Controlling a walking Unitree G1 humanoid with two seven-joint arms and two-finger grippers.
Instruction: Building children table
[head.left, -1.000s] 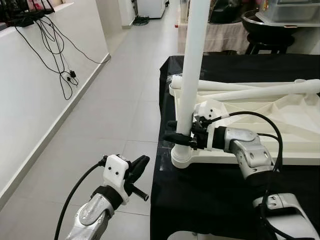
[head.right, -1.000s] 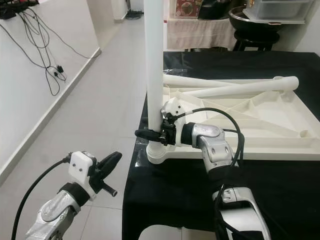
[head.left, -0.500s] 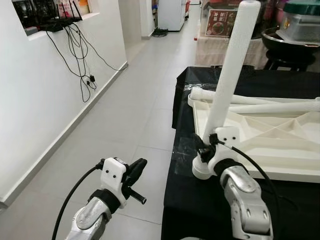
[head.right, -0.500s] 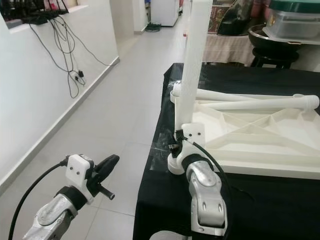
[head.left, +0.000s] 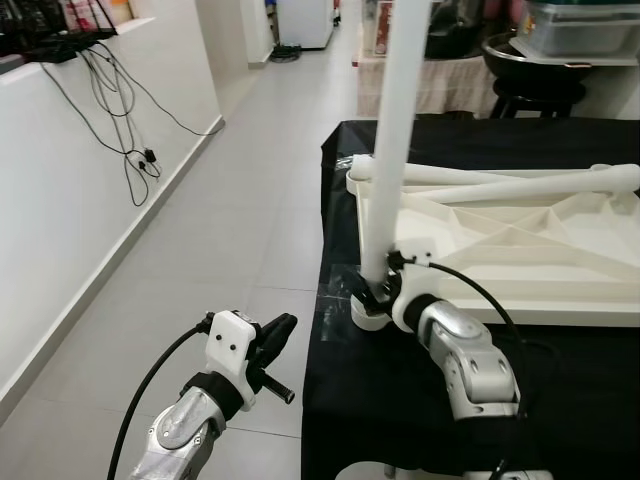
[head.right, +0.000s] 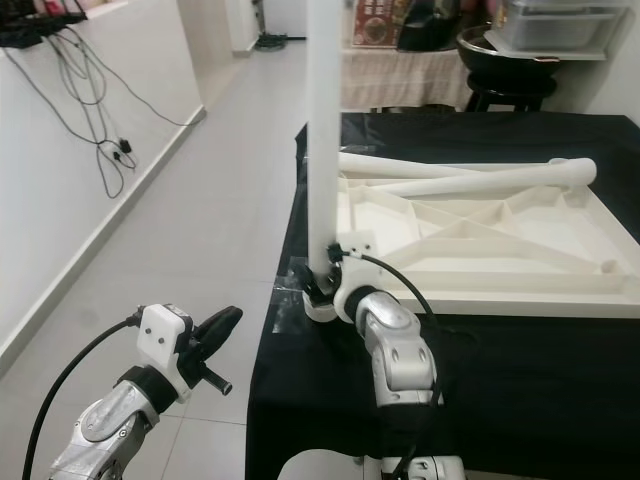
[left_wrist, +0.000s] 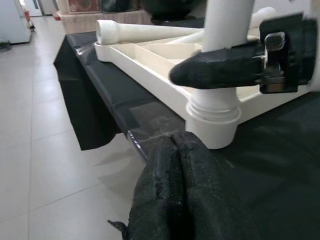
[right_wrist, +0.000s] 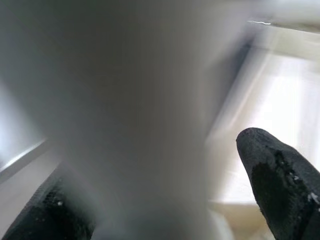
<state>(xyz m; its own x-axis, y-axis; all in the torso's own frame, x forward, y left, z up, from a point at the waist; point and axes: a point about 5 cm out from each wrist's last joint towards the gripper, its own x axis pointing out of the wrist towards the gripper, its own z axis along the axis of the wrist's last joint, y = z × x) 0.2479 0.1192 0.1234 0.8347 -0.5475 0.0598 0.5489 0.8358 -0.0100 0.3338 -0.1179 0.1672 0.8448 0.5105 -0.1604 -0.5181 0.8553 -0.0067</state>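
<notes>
The right gripper's (head.left: 376, 290) black fingers (right_wrist: 272, 182) are open around the tall white plastic table leg (head.left: 397, 130) near its foot, where it stands upright in the corner socket of the upturned white ribbed plastic tabletop (head.left: 520, 255). That tabletop lies on the black-draped surface (head.left: 400, 400), two more white round legs (head.left: 520, 182) resting across it. The left gripper (head.left: 272, 340) hangs over the grey tiled floor (head.left: 230, 240) beside the surface, fingers pressed together on nothing.

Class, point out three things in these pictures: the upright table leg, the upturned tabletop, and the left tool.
upright table leg (head.left: 392, 150), left eye view, mid shaft.
upturned tabletop (head.left: 560, 300), left eye view, near rim.
left tool (head.left: 272, 335), left eye view, between its fingertips.
</notes>
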